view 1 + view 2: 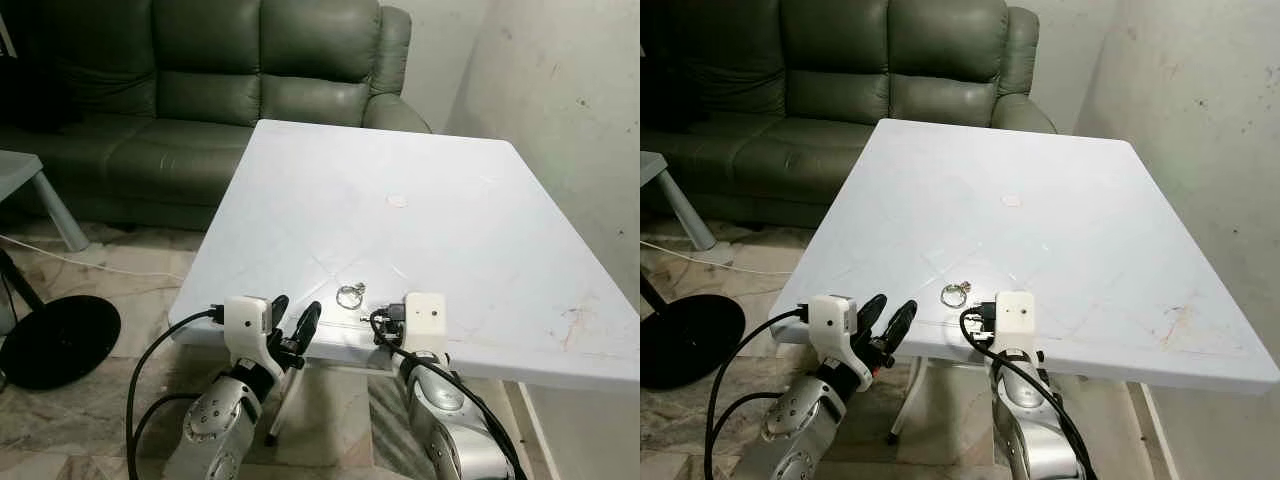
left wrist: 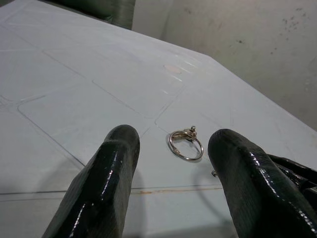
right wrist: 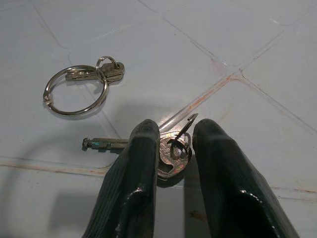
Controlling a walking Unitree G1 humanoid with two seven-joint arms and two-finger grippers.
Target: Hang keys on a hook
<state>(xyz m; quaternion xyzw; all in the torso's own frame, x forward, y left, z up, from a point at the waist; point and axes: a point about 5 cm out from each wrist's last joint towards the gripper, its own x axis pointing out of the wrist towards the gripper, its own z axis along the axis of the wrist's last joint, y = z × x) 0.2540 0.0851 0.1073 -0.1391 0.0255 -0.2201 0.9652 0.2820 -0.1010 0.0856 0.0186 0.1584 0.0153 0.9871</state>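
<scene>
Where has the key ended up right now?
The key lies flat on the white table near its front edge, its head between the right gripper fingers, beside the metal ring.
</scene>
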